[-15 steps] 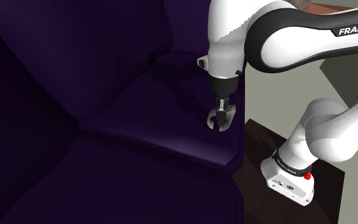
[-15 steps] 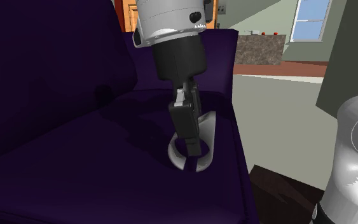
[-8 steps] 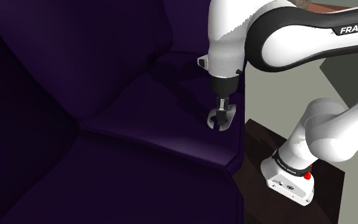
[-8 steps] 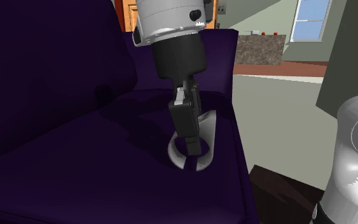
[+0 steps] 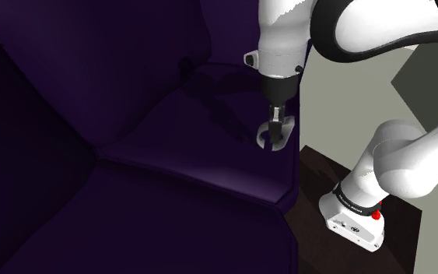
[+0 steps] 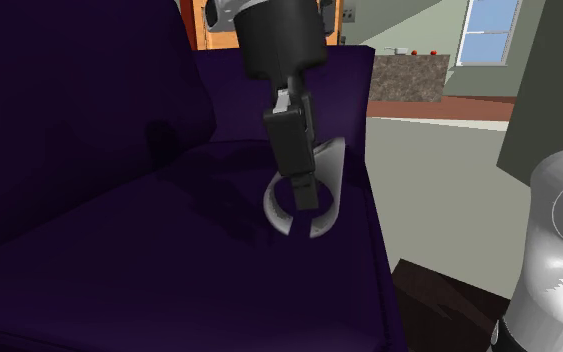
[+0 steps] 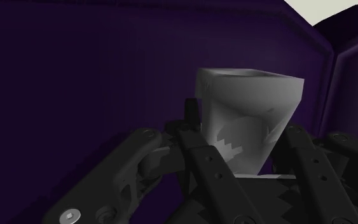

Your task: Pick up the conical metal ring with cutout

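The conical grey metal ring (image 6: 326, 168) with a cutout in its rim hangs tilted just above the dark purple sofa seat (image 6: 119, 250). My gripper (image 6: 306, 196) is shut on the ring's wall, one finger inside and one outside. In the shoulder view the ring (image 5: 264, 137) and the gripper (image 5: 276, 140) are near the seat cushion's (image 5: 170, 132) right edge, lifted off it. In the wrist view the pale ring (image 7: 247, 121) sits clasped between the black fingers (image 7: 203, 167), with the purple sofa back (image 7: 75, 76) behind it.
The sofa's backrest (image 5: 69, 70) rises at the shoulder view's left. The arm's base (image 5: 355, 222) stands on dark flooring to the right of the sofa. In the second exterior view, an orange door (image 6: 204, 25), a counter (image 6: 409, 75) and a window (image 6: 489, 30) lie beyond the sofa.
The gripper has risen with the ring in it. The ring has left the cushion and now hangs a little above it.
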Motion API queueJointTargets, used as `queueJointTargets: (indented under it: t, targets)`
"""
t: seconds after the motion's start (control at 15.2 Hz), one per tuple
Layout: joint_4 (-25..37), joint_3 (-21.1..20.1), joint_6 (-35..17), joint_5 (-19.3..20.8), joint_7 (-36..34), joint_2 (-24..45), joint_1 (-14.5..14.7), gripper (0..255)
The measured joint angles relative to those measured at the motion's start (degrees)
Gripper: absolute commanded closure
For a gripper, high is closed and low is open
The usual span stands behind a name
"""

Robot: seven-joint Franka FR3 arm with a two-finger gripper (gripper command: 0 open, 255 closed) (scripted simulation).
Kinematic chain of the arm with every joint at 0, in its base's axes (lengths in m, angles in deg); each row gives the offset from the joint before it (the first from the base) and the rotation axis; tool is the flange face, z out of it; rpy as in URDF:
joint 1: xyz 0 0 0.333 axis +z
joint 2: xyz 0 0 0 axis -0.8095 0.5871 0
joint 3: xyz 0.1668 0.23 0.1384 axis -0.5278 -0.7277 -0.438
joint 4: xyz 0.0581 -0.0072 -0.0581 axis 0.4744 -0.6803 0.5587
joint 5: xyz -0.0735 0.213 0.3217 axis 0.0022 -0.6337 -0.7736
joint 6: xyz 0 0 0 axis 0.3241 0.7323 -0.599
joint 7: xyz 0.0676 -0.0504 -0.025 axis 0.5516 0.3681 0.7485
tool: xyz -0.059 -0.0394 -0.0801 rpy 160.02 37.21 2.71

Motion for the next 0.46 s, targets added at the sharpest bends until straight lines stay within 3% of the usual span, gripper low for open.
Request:
queueJointTargets:
  t: [0.46]
  targets:
    - [5.19, 0.64, 4.88, 0.52, -0.23, 0.33, -0.27, 255]
